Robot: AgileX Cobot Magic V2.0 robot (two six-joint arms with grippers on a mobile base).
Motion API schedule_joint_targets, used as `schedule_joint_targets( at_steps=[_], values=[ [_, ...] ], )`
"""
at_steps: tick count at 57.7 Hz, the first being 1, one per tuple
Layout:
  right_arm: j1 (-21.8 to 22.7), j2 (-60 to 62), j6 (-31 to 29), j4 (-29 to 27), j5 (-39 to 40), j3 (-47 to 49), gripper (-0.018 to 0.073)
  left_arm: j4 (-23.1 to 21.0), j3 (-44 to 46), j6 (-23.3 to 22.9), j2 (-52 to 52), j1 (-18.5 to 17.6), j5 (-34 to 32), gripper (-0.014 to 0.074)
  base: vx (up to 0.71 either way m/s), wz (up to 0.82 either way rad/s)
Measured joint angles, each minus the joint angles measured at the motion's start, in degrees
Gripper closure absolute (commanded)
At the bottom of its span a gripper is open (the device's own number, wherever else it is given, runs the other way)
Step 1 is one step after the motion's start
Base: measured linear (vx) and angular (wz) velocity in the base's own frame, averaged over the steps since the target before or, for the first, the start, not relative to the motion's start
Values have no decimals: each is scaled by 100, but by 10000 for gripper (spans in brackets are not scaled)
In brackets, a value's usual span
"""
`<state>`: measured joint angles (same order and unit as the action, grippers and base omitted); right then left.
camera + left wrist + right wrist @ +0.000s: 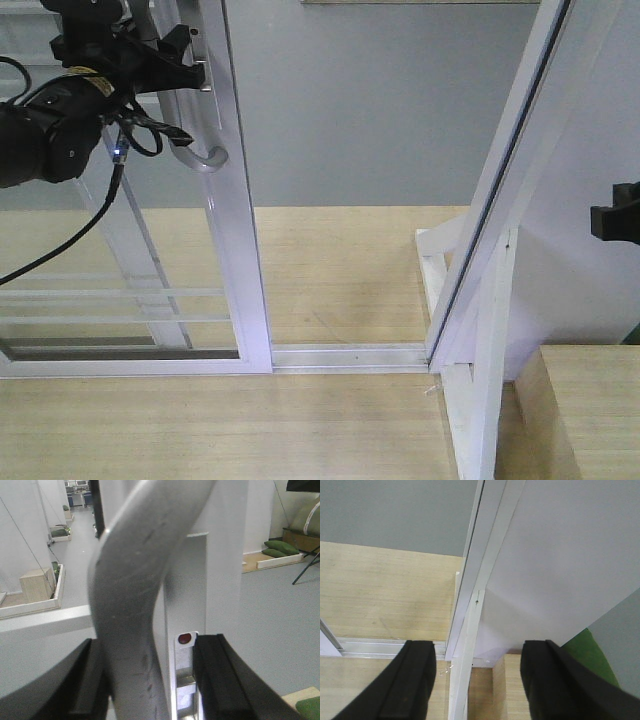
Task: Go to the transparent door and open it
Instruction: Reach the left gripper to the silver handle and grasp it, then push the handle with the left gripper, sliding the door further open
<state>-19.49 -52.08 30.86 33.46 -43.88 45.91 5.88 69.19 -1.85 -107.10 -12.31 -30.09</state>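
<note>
The transparent door (238, 250) stands at the left, clear glass with thin white bars in a glossy white frame. Its curved grey handle (196, 140) sits on the stile near the top. My left gripper (190, 60) is open around that handle. In the left wrist view the handle (135, 605) is between the black fingers (60, 690), close to the left one, and the right finger rests against the lock plate (185, 655). My right gripper (477, 680) hangs open with nothing between its fingers, above the base of the white frame post (470, 620). Only its edge (612, 215) shows in the front view.
A gap lies between the door stile and the slanting white frame post (510, 200), with the floor track (350, 355) running across it. A white panel (590, 120) and a wooden box (590, 410) stand at the right. Pale wooden flooring (340, 270) lies beyond.
</note>
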Motion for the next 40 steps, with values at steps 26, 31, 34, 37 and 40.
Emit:
schedule_joint_targets(
  at_steps=[26,31,34,37,40],
  values=[
    [0,0,0,-4,-49,0,115,-209,147,126,-171,191,215,126,0,0],
    [0,0,0,-4,-49,0,115,-315,147,126,-117,232,398,126,0,0],
    [0,0,0,-4,-49,0,115,-328,153,126,-59,275,575,126,0,0],
    [0,0,0,-4,-49,0,115,-345,156,126,6,319,768,126,0,0],
    [0,0,0,-4,-49,0,115,-373,164,130,82,370,973,126,0,0]
  ],
)
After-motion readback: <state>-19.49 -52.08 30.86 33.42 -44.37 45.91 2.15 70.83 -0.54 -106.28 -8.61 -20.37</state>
